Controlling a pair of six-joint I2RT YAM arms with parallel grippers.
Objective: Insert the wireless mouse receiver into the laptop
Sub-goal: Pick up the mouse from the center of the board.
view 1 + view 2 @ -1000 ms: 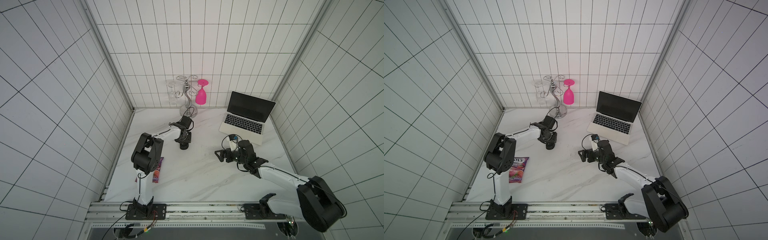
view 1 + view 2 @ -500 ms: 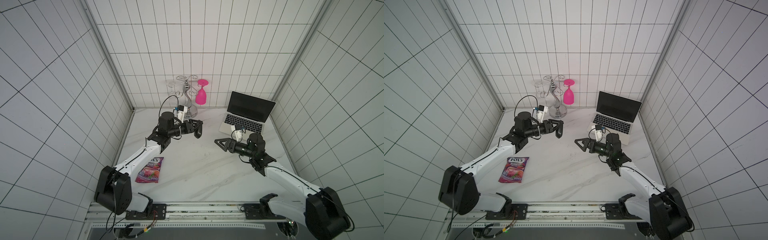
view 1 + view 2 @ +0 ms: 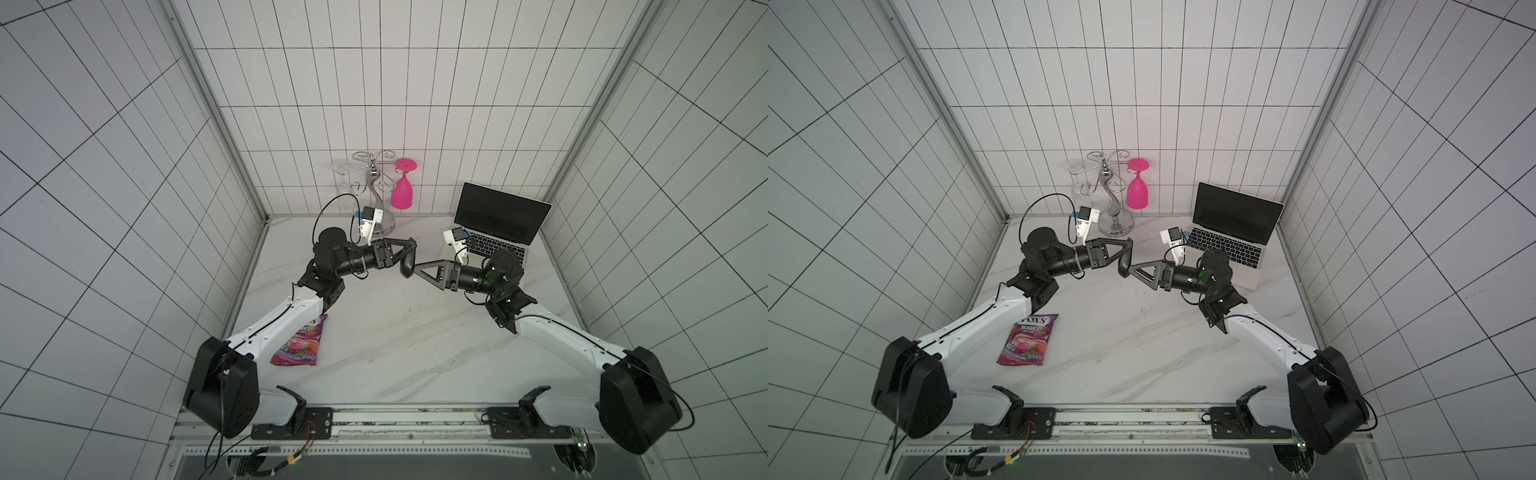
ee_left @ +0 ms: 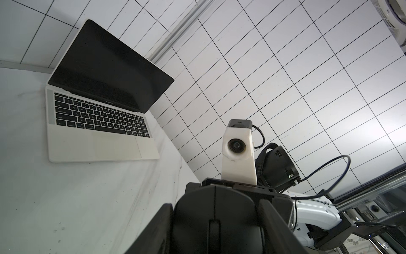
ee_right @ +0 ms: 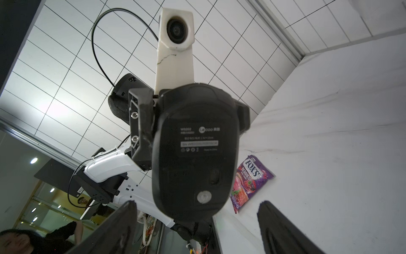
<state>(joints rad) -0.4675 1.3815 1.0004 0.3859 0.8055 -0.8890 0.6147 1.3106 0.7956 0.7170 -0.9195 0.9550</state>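
Both arms stretched level toward each other beside the open laptop [image 3: 500, 214], the left gripper [image 3: 409, 255] clamped on a black mouse [image 5: 193, 143], the right gripper [image 5: 197, 203] spread wide facing its underside; the receiver I couldn't spot.

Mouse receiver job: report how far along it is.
Done: the left gripper holds the black mouse clear of the table, underside facing the right gripper. In hand: that gripper, jaws open, is at the mouse but grips nothing. Left: getting the receiver out, which shows nowhere, and plugging it into the open laptop.
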